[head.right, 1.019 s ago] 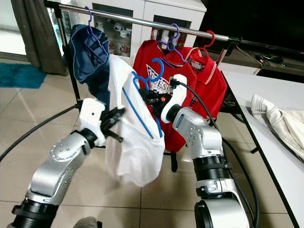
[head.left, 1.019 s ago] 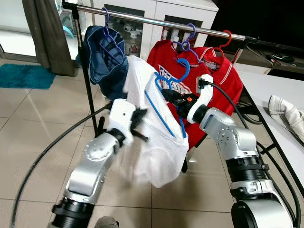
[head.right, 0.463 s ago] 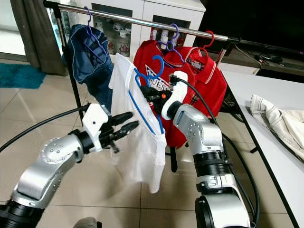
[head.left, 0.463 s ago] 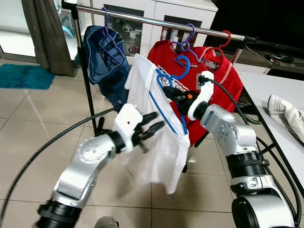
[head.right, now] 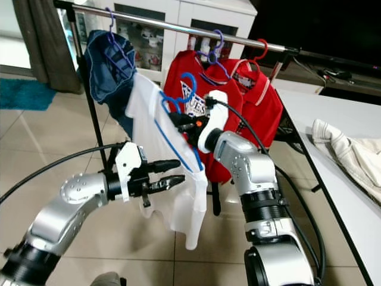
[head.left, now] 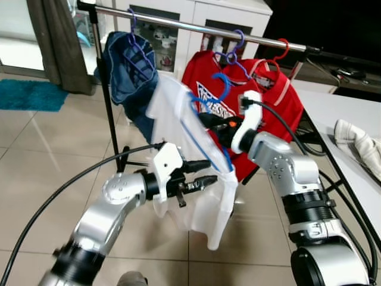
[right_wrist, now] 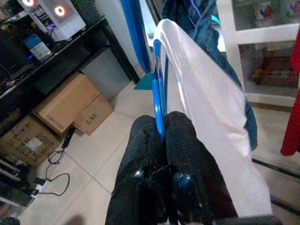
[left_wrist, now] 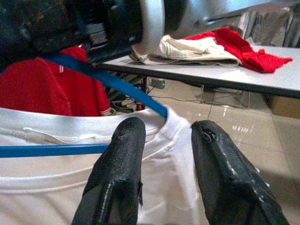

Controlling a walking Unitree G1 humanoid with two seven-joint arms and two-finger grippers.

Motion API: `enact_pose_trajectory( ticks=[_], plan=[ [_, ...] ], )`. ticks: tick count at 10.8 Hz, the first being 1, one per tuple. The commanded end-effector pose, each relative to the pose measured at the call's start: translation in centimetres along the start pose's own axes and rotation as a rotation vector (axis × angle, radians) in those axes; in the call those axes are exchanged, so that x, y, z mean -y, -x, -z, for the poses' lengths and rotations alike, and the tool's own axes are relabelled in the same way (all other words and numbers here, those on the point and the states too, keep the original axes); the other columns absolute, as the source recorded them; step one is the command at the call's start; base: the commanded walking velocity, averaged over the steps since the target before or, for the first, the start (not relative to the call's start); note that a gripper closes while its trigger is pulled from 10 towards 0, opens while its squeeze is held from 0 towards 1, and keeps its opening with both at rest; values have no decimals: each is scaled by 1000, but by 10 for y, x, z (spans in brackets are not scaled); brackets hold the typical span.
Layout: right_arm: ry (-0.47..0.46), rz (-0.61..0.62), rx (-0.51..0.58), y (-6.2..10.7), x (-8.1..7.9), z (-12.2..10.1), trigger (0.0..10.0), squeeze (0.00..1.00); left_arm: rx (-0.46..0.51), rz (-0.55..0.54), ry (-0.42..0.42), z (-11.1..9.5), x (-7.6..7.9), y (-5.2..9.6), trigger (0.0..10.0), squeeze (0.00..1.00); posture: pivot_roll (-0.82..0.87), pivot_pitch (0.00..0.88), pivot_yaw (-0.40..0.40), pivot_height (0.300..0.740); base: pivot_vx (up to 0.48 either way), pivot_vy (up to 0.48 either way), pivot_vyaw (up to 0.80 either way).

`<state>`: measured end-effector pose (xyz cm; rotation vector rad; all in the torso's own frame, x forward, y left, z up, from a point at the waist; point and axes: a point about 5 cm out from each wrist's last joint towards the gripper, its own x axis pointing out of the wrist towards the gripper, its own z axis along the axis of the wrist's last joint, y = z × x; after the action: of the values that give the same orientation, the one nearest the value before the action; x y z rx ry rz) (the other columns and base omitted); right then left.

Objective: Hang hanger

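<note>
Hanger (head.left: 205,122), blue, stiff and light, stayed pinched in my right hand (right_wrist: 161,140). My left hand (head.left: 199,176) hovered unclenched beside the limp white shirt (head.left: 178,119), which looked likely to slip.

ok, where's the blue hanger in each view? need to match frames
Left eye view: blue hanger, centre, under the rail, held in the right pincer.
Right eye view: centre-left, hook below the rail.
Left wrist view: blue bars crossing above the left pincer.
Right wrist view: blue bar clamped between the fingers.
Shared landmark: white shirt on it.
</note>
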<state>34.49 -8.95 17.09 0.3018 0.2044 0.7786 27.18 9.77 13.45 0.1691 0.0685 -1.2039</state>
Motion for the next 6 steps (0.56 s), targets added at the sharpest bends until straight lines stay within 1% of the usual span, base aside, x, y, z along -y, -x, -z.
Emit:
enact_pose_trajectory(
  ticks=[1,2,3,4,5,6],
  plan=[
    [31,-26,33,3,-3,-12,0,0,-18,36,-40,-2,-6,-1,10000,0,111,0,-161,740,0,0,0],
    [25,-36,29,4,-4,-11,0,0,-58,72,-60,2,-9,-1,10000,0,104,0,-158,740,0,0,0],
    [17,-56,28,5,-7,-11,0,0,-75,115,-62,5,-10,-1,10000,0,101,0,-154,740,0,0,0],
    [14,-67,29,6,-8,-11,0,0,-76,144,-60,6,-9,-4,10000,0,101,0,-154,740,0,0,0],
    [5,-73,33,6,-10,-12,0,0,-60,196,-63,4,-6,-12,10000,0,97,0,-150,740,0,0,0],
    [2,-77,34,6,-11,-12,0,0,-57,202,-73,4,-7,-15,10000,0,95,0,-150,740,0,0,0]
  ],
)
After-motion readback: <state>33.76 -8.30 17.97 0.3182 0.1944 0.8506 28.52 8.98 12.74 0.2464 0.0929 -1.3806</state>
